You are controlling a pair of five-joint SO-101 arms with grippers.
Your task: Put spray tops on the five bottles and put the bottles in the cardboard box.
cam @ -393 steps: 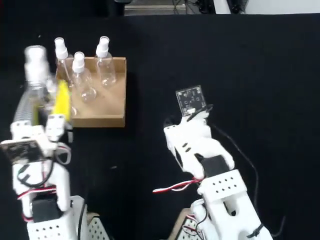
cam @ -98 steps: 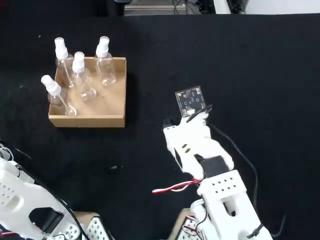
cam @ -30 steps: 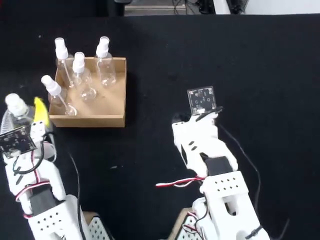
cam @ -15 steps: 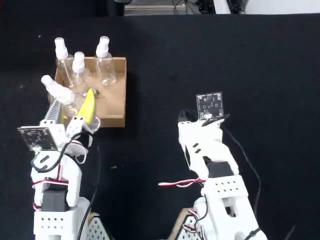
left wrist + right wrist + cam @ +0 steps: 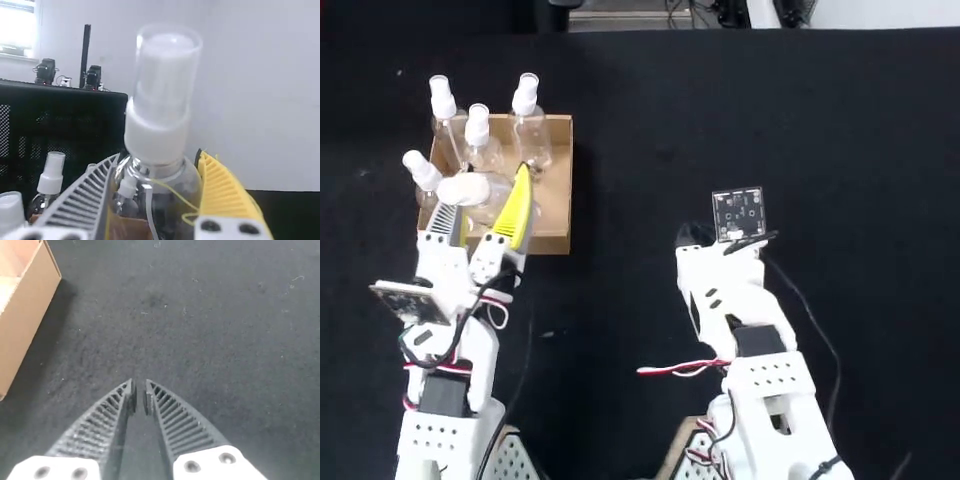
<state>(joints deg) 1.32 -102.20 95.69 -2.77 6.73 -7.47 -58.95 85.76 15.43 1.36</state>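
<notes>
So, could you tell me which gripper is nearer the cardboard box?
Left. The left gripper holds a bottle over the cardboard box; the right gripper is above the table, off to its side.

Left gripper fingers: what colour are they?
The left gripper has one yellow finger and one grey, both ribbed; left wrist view shows it best.

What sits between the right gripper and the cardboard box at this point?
The stretch is bare: in the right wrist view, black table runs unbroken from the right gripper to the cardboard box.
</notes>
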